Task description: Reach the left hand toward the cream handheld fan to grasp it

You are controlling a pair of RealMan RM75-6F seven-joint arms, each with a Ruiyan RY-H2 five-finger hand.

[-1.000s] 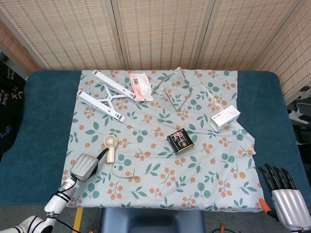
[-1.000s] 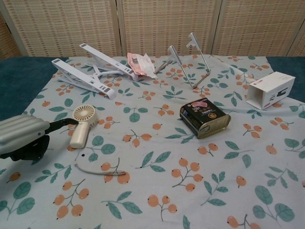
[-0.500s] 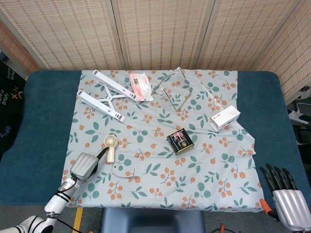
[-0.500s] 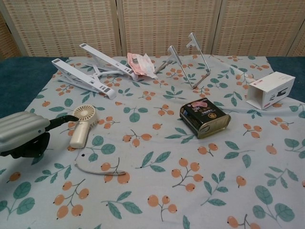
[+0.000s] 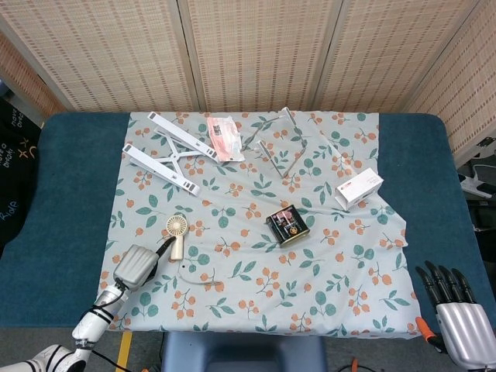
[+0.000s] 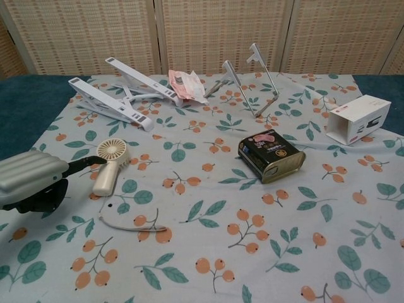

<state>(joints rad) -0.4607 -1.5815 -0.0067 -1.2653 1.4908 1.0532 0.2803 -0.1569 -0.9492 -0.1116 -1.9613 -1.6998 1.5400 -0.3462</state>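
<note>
1. Cream handheld fan [image 6: 110, 165]: lay flat on the floral cloth [image 5: 256, 232], round head pointing away from the robot, handle toward it. All places below are given relative to this fan.
2. Left hand [image 6: 30, 180]: sat just beside the fan, on its left, low over the cloth. One dark finger [image 6: 85, 165] stretched toward the fan's head, its tip at or nearly at the rim; contact could not be confirmed. The remaining fingers were tucked under the grey shell, so how far they stood apart could not be told. Nothing was held.
3. Right hand [image 5: 459, 310]: well to the right of the fan, off the table's near edge, fingers spread, holding nothing.
4. Risk, push-away: the fan looked light and free to slide; a sideways advance of the outstretched finger would likely shove or spin it rightward rather than capture it.
5. Risk, poor closure: the hand approached from the side at cloth level; fingers closing there could drag and bunch the cloth, or clamp the head instead of the handle.
6. Risk, snag: a thin white cord [image 6: 126, 224] lay just nearer the robot than the fan; whether it was joined to the fan could not be told. If so, a lift could trail it.
7. Dark tin [image 6: 271, 155]: well to the right of the fan, judged out of the way.
</note>
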